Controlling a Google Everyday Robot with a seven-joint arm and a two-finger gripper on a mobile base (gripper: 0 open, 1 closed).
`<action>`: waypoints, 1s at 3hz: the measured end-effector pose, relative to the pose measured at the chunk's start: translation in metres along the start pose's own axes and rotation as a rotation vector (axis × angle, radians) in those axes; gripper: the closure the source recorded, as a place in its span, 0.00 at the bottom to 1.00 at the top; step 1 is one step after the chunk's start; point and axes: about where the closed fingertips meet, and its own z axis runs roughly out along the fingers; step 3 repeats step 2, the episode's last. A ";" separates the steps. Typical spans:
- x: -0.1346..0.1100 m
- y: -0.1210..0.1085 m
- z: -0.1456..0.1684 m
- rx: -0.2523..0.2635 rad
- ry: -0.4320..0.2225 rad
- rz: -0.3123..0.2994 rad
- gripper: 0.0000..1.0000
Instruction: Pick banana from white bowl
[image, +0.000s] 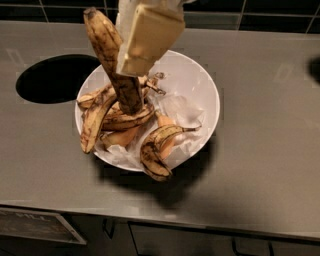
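Sitting near the surface's left edge is a dark round opening (55, 77). The banana (102, 35) stands steeply tilted, its lower end among the fruit in the white bowl (200, 82), with the hand (129, 65) clamped on its middle near the far edge. A short curved banana (154, 150) lies at the bowl's front rim.

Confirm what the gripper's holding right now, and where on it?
The gripper is shut on the banana at about mid-length. The banana stands steeply tilted, with its lower end at the pile in the white bowl.
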 end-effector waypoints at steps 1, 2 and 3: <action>-0.019 0.000 -0.025 0.075 -0.028 -0.022 1.00; -0.019 0.000 -0.025 0.075 -0.028 -0.022 1.00; -0.019 0.000 -0.025 0.075 -0.028 -0.022 1.00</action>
